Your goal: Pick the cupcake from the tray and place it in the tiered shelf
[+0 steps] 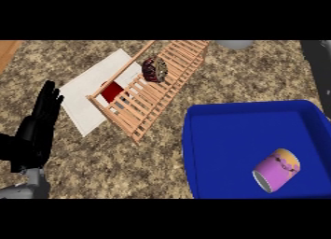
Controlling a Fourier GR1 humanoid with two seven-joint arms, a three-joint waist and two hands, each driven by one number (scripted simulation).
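Sideways, purple-wrapped container — square blue tray, slatted wooden shelf

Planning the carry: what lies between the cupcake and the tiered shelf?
In the head view, nothing: the cupcake is already on the tiered shelf.

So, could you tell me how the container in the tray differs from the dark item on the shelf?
The container is purple with a yellow top; the dark item is brown-black with reddish marks. The container lies tipped on its side in the blue tray; the dark item sits on the wooden shelf. Both look rounded.
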